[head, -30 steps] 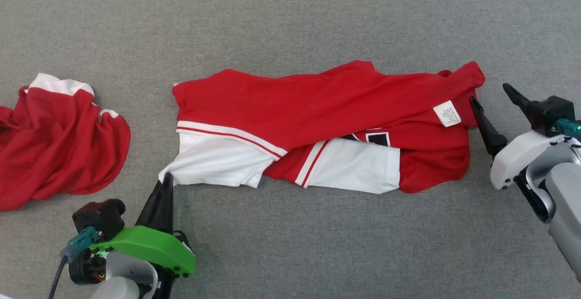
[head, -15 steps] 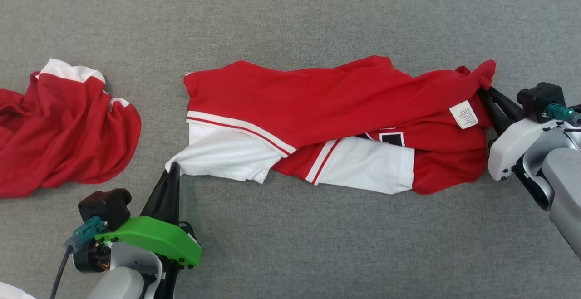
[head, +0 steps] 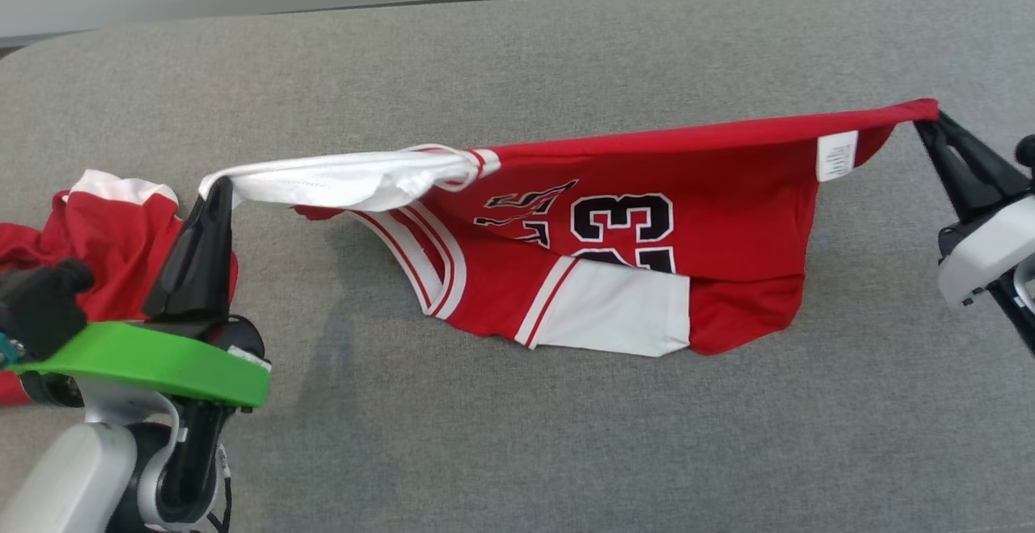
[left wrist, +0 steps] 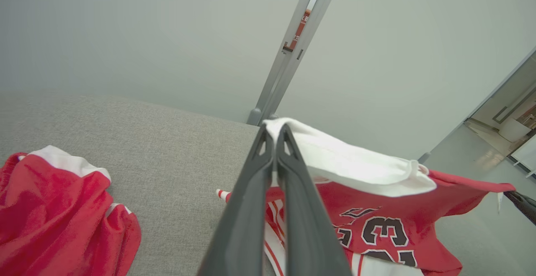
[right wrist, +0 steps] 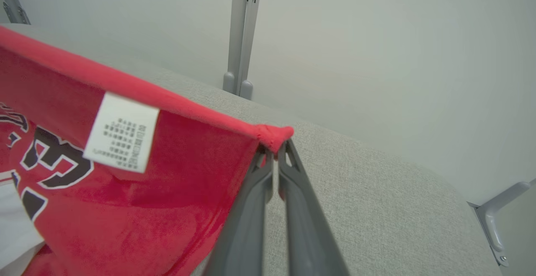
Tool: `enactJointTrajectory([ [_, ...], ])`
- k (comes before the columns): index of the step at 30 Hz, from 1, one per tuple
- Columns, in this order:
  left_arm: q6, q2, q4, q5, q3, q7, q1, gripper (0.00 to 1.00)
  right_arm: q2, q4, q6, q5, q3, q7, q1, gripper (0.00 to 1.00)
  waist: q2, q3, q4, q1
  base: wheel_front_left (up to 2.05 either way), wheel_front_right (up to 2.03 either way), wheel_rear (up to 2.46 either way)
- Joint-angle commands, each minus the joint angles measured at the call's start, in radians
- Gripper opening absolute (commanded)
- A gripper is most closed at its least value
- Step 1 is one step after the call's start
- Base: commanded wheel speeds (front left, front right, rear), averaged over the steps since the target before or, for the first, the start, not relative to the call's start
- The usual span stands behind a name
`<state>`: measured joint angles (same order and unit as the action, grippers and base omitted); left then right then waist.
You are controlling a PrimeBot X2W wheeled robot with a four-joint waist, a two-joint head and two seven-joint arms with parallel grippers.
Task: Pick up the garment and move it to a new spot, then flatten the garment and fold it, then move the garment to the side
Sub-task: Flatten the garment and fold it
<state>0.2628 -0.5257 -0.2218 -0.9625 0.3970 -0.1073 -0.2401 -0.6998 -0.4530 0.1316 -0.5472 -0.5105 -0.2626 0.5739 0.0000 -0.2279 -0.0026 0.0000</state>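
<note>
Jersey hung taut between left gripper, clamped on its white corner, and right gripper, clamped on red hem; lifting both evenly should free sagging folds.

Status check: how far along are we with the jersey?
Done: the grasp. The left tool is shut on a white corner of the jersey, the right tool on a red corner. In hand: the lift; the top edge hangs taut between them, while the lower part rests on the table. Left: setting it down in a new spot, flattening, folding, moving it aside.
</note>
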Motion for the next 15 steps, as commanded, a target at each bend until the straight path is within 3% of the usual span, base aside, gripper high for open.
enactJointTrajectory([
  [1, -0.008, -0.021, -0.036, -0.026, -0.021, 0.016, -0.019, 0.0, -0.022, 0.024, -0.002, -0.017, 0.023, -0.003, -0.022, 0.0, 0.0, 0.044, -0.044, 0.0, 0.0, 0.0, 0.0],
  [8, -0.058, -0.062, -0.134, -0.145, -0.043, 0.182, -0.175, 0.0, -0.052, 0.171, -0.002, -0.134, 0.125, 0.027, 0.012, 0.0, 0.0, 0.057, -0.087, 0.0, 0.0, 0.0, 0.0],
  [12, -0.088, -0.055, -0.057, -0.175, -0.032, 0.299, -0.414, 0.0, -0.048, 0.177, -0.002, -0.154, 0.149, 0.067, 0.132, 0.0, 0.0, 0.014, -0.101, 0.0, 0.0, 0.0, 0.0],
  [15, -0.107, -0.03, 0.068, -0.132, -0.009, 0.356, -0.653, 0.0, -0.033, 0.118, -0.002, -0.125, 0.157, 0.088, 0.273, 0.0, 0.0, -0.062, -0.098, 0.0, 0.0, 0.0, 0.0],
])
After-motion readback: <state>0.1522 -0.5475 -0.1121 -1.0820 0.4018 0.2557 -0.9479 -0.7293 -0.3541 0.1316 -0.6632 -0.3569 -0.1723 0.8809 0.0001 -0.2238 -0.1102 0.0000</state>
